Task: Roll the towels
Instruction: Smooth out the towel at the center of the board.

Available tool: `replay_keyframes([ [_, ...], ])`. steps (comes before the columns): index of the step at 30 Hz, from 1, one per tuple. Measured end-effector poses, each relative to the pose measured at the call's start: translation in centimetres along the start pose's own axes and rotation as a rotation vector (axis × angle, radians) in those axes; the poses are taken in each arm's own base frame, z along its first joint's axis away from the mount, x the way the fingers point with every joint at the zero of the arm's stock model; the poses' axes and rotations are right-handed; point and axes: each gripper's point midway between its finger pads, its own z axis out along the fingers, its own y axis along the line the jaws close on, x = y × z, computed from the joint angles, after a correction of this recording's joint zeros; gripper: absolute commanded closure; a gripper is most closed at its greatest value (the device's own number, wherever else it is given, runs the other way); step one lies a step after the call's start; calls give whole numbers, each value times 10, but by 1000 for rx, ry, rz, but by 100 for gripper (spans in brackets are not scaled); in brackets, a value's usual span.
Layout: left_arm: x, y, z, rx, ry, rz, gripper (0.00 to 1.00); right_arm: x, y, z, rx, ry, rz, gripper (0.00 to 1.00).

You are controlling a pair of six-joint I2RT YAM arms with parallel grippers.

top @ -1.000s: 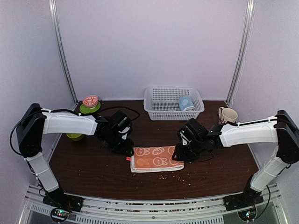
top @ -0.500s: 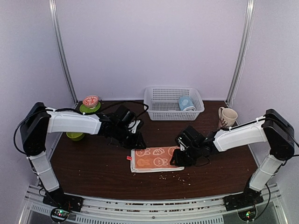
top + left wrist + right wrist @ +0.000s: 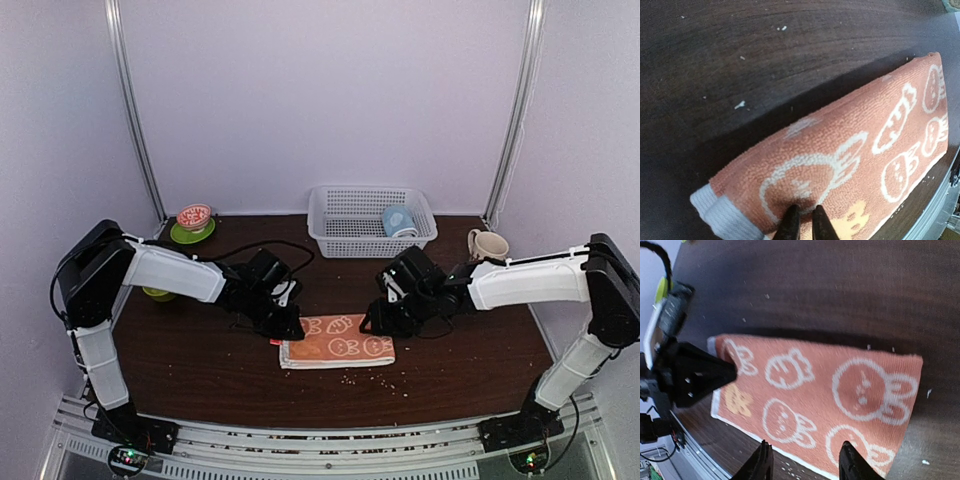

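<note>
View from above of a dark wooden table with two white and black robot arms reaching in from either side. An orange towel with white bunny and carrot outlines lies folded flat, a long rectangle, in the middle of the table near the front edge. The left gripper sits at the towel's far left corner; in its wrist view the two fingertips are drawn almost together and press into the orange cloth beside the white hem, pinching the fabric. The right gripper hovers over the towel's far right end; in its wrist view the fingers are spread wide apart above the cloth, grasping nothing. A light blue towel rests inside a white basket at the back of the table. A cream mug stands right of the basket. A red bowl sits on a green plate at the back left. Pale crumbs dot the table in front of the orange towel.
</note>
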Motion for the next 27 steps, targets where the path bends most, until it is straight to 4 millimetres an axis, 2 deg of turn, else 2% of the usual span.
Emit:
replay_keyframes([
  [3,0,0,0,-1,-1,10,85,-33,12,-9,-32,-65,14,56],
  [6,-1,0,-1,-1,-4,18,83,-51,8,-2,-32,-85,33,57],
  [8,-1,0,-1,-1,-5,20,80,-52,-4,11,-8,-68,50,58],
  [13,0,0,-4,-2,-12,27,68,-38,-41,43,80,12,90,58],
  [17,1,-2,-11,1,-18,37,58,-40,-45,43,77,12,86,57],
  [21,-2,-8,-24,13,-36,60,50,-41,-40,34,53,10,58,55],
  [24,-9,-21,-43,43,-78,83,48,-47,-28,15,27,-19,25,55],
  [27,-22,-38,-70,85,-150,118,46,-52,-3,-12,-30,-65,-36,55],
])
